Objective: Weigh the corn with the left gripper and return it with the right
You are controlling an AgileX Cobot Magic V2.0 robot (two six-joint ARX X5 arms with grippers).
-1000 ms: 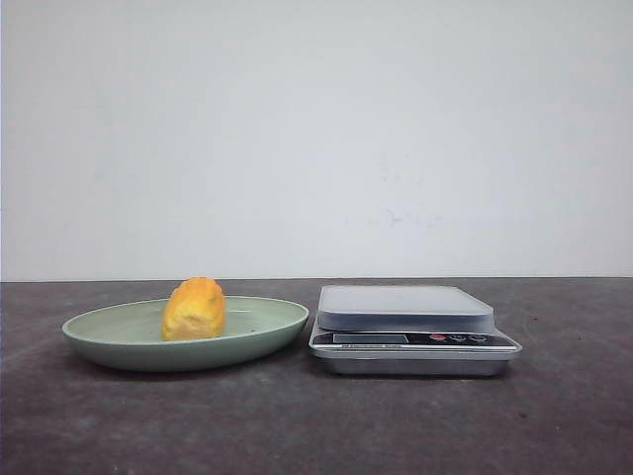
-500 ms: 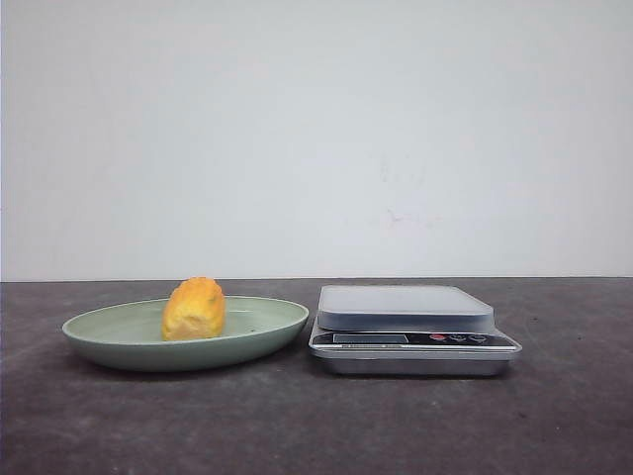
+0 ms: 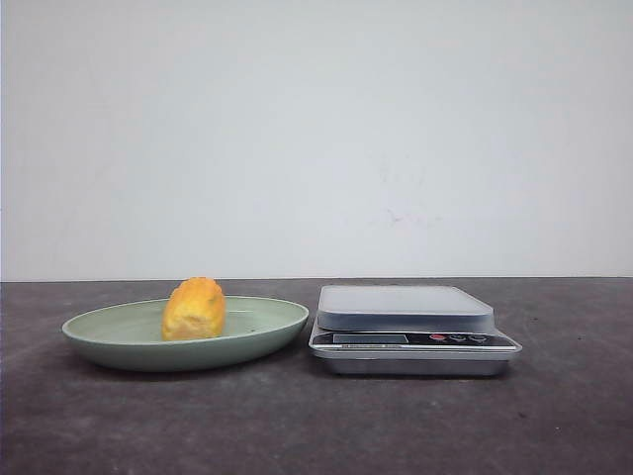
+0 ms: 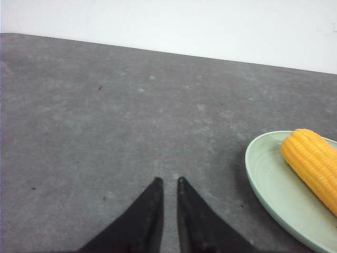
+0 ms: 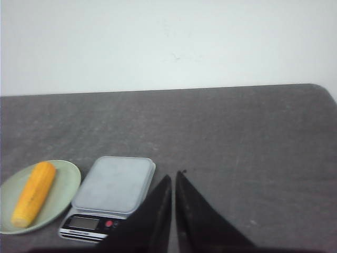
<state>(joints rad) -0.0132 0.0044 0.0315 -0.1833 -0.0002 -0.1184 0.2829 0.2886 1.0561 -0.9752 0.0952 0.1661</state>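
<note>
Corn [image 3: 194, 309] lies on a green plate [image 3: 109, 341] beside the scale [image 3: 410, 332]; both claws, left [image 4: 168, 185] and right [image 5: 172, 179], nearly closed and empty, wait well back. The left should spread wide and grip across the cob's middle.

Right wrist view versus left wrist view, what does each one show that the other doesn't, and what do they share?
Only the right wrist view shows the kitchen scale, beside the plate, and the right gripper with fingertips nearly touching. Only the left wrist view shows the left gripper, likewise nearly closed over bare table, and the kernel rows up close. Both show the corn lying in the green plate, untouched.
</note>
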